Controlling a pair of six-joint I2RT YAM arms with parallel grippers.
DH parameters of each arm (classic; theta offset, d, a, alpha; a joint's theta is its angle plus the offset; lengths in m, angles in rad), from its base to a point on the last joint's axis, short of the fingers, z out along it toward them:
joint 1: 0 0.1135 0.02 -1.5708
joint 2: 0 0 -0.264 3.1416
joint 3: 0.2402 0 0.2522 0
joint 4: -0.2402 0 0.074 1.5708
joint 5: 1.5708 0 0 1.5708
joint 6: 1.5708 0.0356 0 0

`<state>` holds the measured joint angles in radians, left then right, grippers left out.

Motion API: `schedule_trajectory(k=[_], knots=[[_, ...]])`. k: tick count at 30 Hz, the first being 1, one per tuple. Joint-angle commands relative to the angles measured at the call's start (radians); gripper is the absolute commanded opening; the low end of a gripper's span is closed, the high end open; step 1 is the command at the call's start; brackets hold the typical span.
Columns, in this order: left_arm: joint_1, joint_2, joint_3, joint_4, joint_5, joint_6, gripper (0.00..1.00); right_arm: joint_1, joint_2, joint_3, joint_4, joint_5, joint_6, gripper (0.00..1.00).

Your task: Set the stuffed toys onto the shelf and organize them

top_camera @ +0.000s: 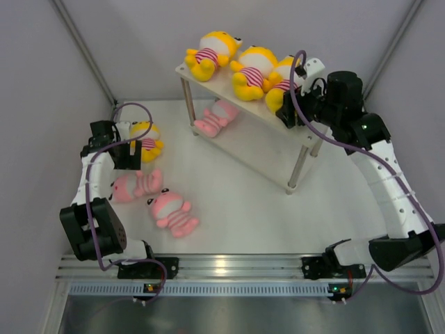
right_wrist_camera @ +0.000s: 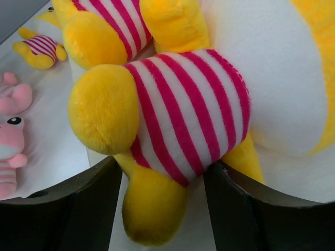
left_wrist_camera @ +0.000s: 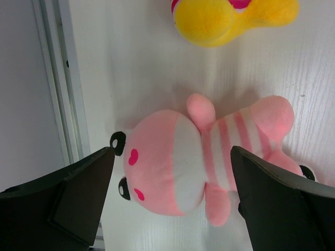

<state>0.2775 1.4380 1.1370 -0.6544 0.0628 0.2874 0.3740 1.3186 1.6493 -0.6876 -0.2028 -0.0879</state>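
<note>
Shelf and seven toys
White shelf (top_camera: 214, 81) at 1 o'clock. Lying on the top board: left yellow toy (top_camera: 208, 52), middle yellow toy (top_camera: 252, 69), right yellow toy (top_camera: 281, 87). Pink toy (top_camera: 217, 117) under the board. Loose yellow toy (top_camera: 146, 139) at 9 o'clock. Far pink toy (top_camera: 135, 184) and near pink toy (top_camera: 174, 211) at 8 o'clock.

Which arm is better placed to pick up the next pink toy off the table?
Left. The left gripper hangs open right over a pink toy on the table, a finger on either side. The right gripper is away at the shelf, its fingers around a yellow toy there.
</note>
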Motion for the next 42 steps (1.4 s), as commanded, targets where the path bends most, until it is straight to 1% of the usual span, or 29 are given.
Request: schedule_trajectory(k=[1, 8, 16, 21, 24, 26, 29, 30, 33, 35, 37, 38, 42], knots=[[-0.001, -0.044, 0.015, -0.005, -0.004, 0.012, 0.99, -0.018, 0.051, 0.087, 0.059, -0.053, -0.021, 0.60], [-0.001, -0.042, 0.021, -0.008, -0.001, 0.015, 0.99, -0.017, 0.154, 0.173, 0.053, -0.119, -0.006, 0.52], [-0.004, -0.022, 0.046, -0.007, 0.011, 0.024, 0.99, -0.018, 0.235, 0.247, 0.075, -0.121, 0.028, 0.52], [-0.003, -0.008, 0.076, -0.008, 0.049, 0.024, 0.98, -0.015, 0.258, 0.259, 0.125, -0.130, 0.066, 0.52], [-0.003, 0.007, 0.096, -0.007, 0.071, 0.024, 0.98, -0.017, 0.252, 0.257, 0.122, -0.130, 0.070, 0.53], [-0.004, 0.027, 0.105, -0.007, 0.086, 0.027, 0.98, -0.015, 0.234, 0.251, 0.114, -0.121, 0.066, 0.55], [-0.015, 0.065, 0.144, -0.007, 0.092, 0.032, 0.96, -0.015, 0.194, 0.236, 0.094, -0.110, 0.053, 0.65], [-0.020, 0.076, 0.155, -0.007, 0.091, 0.036, 0.96, -0.017, 0.185, 0.231, 0.079, -0.106, 0.042, 0.70], [-0.046, 0.125, 0.210, -0.004, 0.095, 0.053, 0.96, -0.015, 0.146, 0.228, 0.059, -0.096, 0.021, 0.77], [-0.063, 0.188, 0.257, -0.004, 0.083, 0.064, 0.96, -0.015, 0.119, 0.225, 0.048, -0.089, 0.013, 0.80], [-0.072, 0.240, 0.305, -0.004, 0.059, 0.065, 0.93, -0.017, 0.094, 0.216, 0.045, -0.081, 0.004, 0.81], [-0.083, 0.286, 0.319, -0.004, 0.046, 0.068, 0.92, -0.017, 0.087, 0.213, 0.043, -0.081, 0.001, 0.81], [-0.115, 0.389, 0.366, 0.001, -0.006, 0.078, 0.84, -0.015, 0.059, 0.204, 0.036, -0.078, -0.013, 0.82]])
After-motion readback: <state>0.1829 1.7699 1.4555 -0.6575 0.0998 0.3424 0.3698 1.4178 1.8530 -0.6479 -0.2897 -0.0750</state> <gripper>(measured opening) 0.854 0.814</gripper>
